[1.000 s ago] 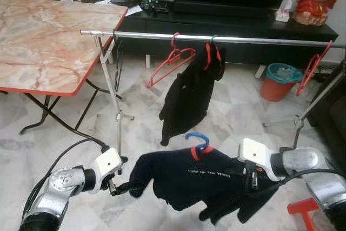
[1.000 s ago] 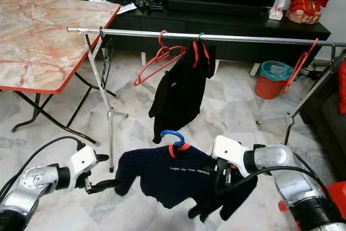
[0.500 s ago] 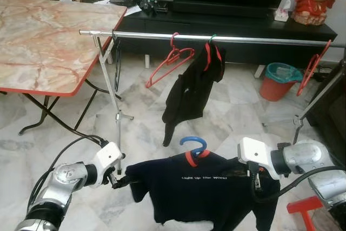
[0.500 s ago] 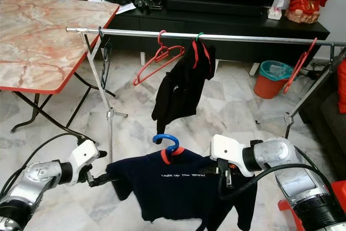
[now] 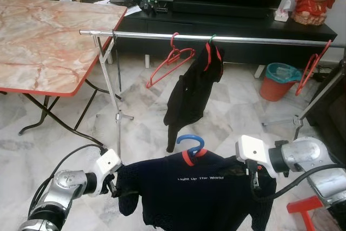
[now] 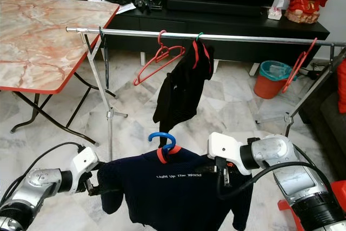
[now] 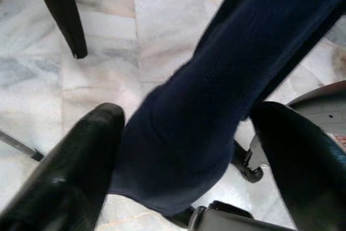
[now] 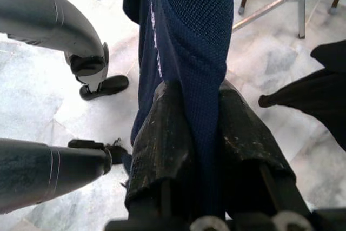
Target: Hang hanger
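While the navy shirt (image 5: 203, 193) on its blue hanger (image 5: 190, 143) hangs between the two arms in the left eye view, it now drapes flat and full, where a second ago it was bunched and folded up. The left claw (image 5: 114, 183) sits at the shirt's left sleeve, closer in to the body of the shirt than half a second ago, so that sleeve sags instead of being pulled taut. The right claw (image 5: 255, 179) holds the right shoulder. Beyond them the clothes rail (image 5: 259, 40) runs across, carrying a red hanger (image 5: 172, 60) and a black garment (image 5: 193, 90), with the marble table (image 5: 48, 41) on the left.

The right eye view shows the same: the hanger's hook stands upright above the red collar, well below the rail and apart from it.

Seen from the left wrist, the two black fingers (image 7: 75, 166) stand spread, with the navy sleeve (image 7: 216, 112) lying loosely between them, not pinched.

From the right wrist, the fingers (image 8: 165, 139) are pressed together on a fold of the navy cloth, pinching it firmly.

Judging by this, the shirt is straightened and ready; lifting the hook up to the rail is not yet done, and the load seems to rest mostly on the right claw
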Controlling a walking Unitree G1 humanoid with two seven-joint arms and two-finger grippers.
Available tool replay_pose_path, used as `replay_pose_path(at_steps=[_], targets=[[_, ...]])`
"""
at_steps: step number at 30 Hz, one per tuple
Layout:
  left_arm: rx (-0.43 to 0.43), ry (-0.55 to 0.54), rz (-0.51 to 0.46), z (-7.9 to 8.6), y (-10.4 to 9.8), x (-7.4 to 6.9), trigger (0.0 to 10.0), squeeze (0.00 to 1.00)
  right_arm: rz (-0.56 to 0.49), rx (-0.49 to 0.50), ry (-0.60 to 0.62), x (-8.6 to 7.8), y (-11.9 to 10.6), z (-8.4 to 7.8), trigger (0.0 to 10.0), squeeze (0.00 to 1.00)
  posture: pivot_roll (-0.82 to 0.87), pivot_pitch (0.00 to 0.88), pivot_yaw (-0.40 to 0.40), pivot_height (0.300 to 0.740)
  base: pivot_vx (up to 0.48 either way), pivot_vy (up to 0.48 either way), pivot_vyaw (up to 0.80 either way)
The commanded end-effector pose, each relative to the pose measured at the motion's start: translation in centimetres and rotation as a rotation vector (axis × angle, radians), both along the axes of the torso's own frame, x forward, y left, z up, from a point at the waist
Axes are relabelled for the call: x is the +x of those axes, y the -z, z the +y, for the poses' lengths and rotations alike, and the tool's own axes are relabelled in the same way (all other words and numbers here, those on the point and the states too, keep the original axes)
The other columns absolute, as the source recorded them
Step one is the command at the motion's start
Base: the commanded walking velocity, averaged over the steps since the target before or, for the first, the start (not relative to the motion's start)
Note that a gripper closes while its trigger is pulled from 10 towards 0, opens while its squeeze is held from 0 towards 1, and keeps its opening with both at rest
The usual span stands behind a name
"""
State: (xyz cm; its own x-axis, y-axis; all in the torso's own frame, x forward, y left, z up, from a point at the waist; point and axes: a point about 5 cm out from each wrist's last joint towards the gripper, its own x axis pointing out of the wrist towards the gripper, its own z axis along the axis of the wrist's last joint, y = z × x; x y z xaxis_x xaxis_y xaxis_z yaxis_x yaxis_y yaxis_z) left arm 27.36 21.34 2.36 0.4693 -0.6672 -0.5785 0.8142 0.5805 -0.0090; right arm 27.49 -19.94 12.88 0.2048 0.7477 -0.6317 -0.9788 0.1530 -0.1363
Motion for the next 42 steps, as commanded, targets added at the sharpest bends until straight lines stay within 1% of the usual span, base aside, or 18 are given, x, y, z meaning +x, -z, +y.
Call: replay_pose_path(at_steps=[1, 5, 7, 11, 19, 24, 42], targets=[[-0.005, -0.008, -0.018, 0.1, -0.4, 0.4, 0.0, 0.0, -0.043, 0.024, -0.022, 0.4, -1.3, 0.5, 10.0, 0.0, -0.09, 0.0, -0.055, 0.74, 0.0, 0.0, 0.0], [-0.005, -0.012, -0.023, 0.3, -0.4, 0.4, 0.0, 0.0, -0.043, 0.026, -0.022, 0.4, -1.3, 0.6, 10.0, 0.0, -0.09, 0.0, -0.055, 0.74, 0.0, 0.0, 0.0], [-0.008, -0.024, -0.036, 0.4, -0.5, 0.5, 0.0, 0.0, -0.037, 0.037, -0.029, 0.4, -1.1, 0.9, 10.0, 0.0, -0.09, 0.0, -0.055, 0.74, 0.0, 0.0, 0.0], [-0.013, -0.029, -0.041, 0.4, -0.6, 0.6, 0.0, 0.0, -0.031, 0.037, -0.032, 0.3, -1.0, 1.1, 10.0, 0.0, -0.09, 0.0, -0.053, 0.74, 0.0, 0.0, 0.0], [-0.003, -0.033, -0.041, 0.5, -0.5, 0.6, 0.0, 0.0, -0.017, 0.027, -0.032, 0.1, -0.6, 1.0, 10.0, 0.0, -0.09, 0.0, -0.052, 0.74, 0.0, 0.0, 0.0], [0.02, -0.023, -0.037, 0.7, -0.3, 0.4, 0.0, 0.0, -0.006, -0.01, -0.029, 0.1, -0.1, 0.7, 10.0, 0.0, -0.08, 0.0, -0.053, 0.74, 0.0, 0.0, 0.0], [0.034, -0.039, -0.033, 1.2, -0.1, 0.2, 0.0, 0.0, -0.004, -0.019, -0.026, 0.1, 0.0, 0.7, 10.0, 0.0, -0.08, 0.0, -0.054, 0.74, 0.0, 0.0, 0.0]])
